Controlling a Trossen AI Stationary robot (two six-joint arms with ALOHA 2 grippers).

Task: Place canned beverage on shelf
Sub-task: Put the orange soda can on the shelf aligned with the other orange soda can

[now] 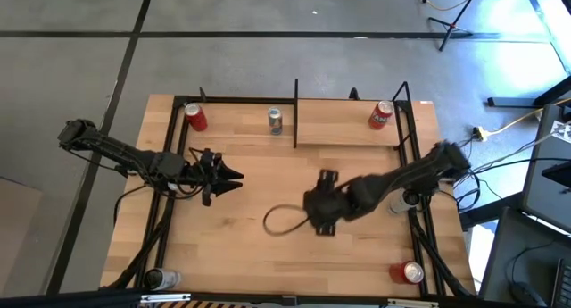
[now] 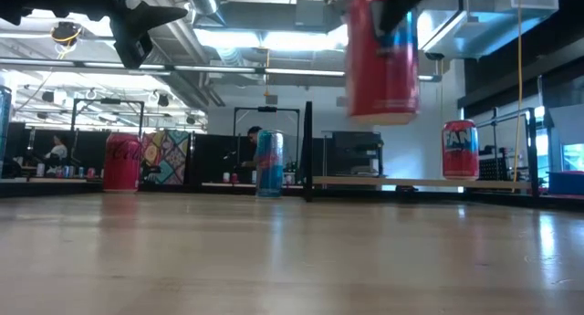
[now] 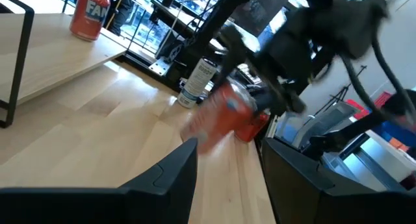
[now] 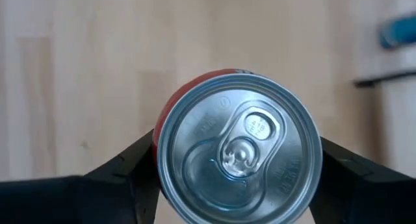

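My right gripper (image 1: 323,210) is over the middle of the table, shut on a red can (image 4: 238,143) whose silver top with its pull tab faces the right wrist camera. In the low view the can (image 2: 383,55) hangs high above the tabletop. The shelf (image 1: 348,129), a light-wood board with black rods, stands at the table's far right and carries another red can (image 1: 381,114). My left gripper (image 1: 227,176) is open and empty, left of the table's middle, pointing toward the held can (image 3: 224,117). My right gripper pinches the red can between its two fingers, one on each side of the can's wall (image 4: 158,152) just below the top rim. The fingers come from above, pointing down. The can hangs upright, lifted clear of the table.
A red can (image 1: 194,117) and a silver-blue can (image 1: 275,120) stand at the far edge, left of the shelf. More cans stand at the near left corner (image 1: 161,278), the near right corner (image 1: 410,272) and the right edge (image 1: 401,201). A black cable loop (image 1: 284,220) hangs by the right gripper.
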